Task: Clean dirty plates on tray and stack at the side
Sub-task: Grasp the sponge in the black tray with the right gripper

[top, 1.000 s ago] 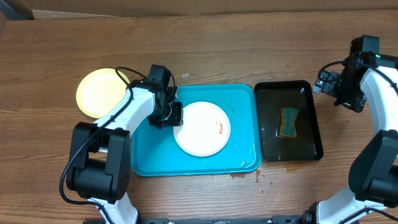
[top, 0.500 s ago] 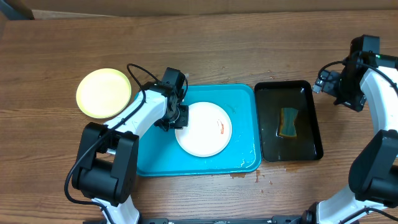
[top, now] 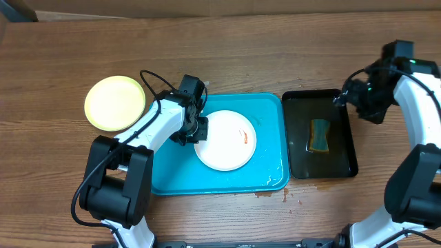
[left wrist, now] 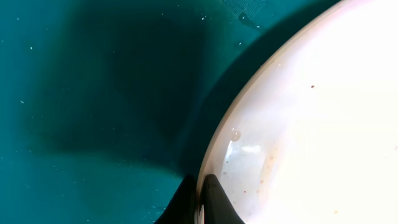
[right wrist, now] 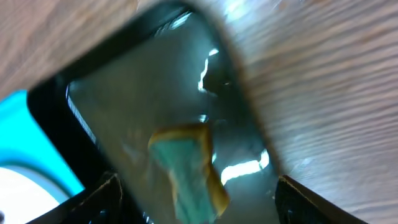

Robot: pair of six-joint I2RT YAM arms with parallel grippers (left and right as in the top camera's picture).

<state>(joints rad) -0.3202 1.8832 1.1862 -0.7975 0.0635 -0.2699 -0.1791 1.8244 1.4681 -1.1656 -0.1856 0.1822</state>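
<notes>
On the wooden counter we're seeing the big turquoise tray sitting about mid-way across. A smaller black tray is sitting just beside its right edge.

A white plate is lying flat inside the turquoise tray, a bit right of centre. It's showing a small reddish smear on its right half. A yellow-green plate is lying on the bare counter off to the left, clear of the tray. A sponge, teal with a yellow side, is lying in the middle of the black tray, and that tray is looking wet and shiny inside.

Now the arms. The left end effector is reaching into the turquoise tray at the white plate's left edge. From the left wrist camera we're seeing its two fingertips pinched together with the plate's rim caught between them, so it's closed and gripping that plate.

The right end effector is hovering over the far right corner of the black tray. Its wrist view is coming through blurry, but its fingers are standing wide apart at the frame's lower corners. Nothing is being held between them, and the sponge is lying in the tray below.
</notes>
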